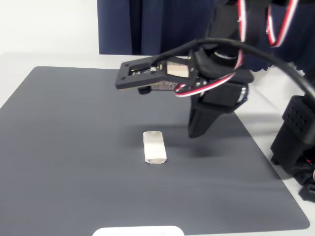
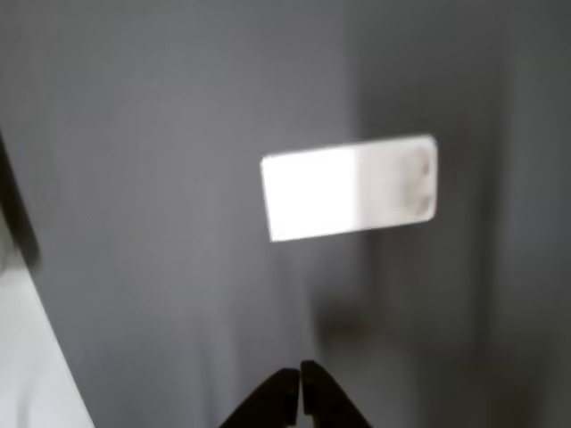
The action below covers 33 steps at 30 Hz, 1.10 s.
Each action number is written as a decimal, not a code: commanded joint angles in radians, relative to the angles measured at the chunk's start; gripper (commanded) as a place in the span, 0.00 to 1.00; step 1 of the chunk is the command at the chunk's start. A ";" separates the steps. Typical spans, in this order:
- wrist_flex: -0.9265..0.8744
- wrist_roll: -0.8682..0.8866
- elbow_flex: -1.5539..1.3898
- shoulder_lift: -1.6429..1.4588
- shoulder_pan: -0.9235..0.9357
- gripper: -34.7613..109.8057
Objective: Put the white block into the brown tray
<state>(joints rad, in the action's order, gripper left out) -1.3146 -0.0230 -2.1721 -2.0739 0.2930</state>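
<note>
A dark grey mat (image 1: pixel 74 147) covers most of the white table (image 1: pixel 44 59) before me. A flat white rounded plate (image 1: pixel 139 231) pokes in at the mat's near edge. Dark blue curtains (image 1: pixel 147 24) hang behind the table's far edge.

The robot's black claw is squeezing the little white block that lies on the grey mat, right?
Not quite. The small white oblong block does lie on the grey mat, but the black two-finger gripper hangs apart from it, fingertips together, holding nothing. The wrist view shows this.
</note>
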 commanded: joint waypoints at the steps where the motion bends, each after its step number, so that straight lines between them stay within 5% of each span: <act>1: 0.008 -0.057 0.086 0.061 0.038 0.24; 22: 0.006 -0.249 0.293 0.301 0.083 0.24; 33: 0.003 -0.974 0.322 0.310 0.083 0.24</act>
<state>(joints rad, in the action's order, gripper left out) -1.3131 -0.8391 -1.8914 -1.7610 0.3743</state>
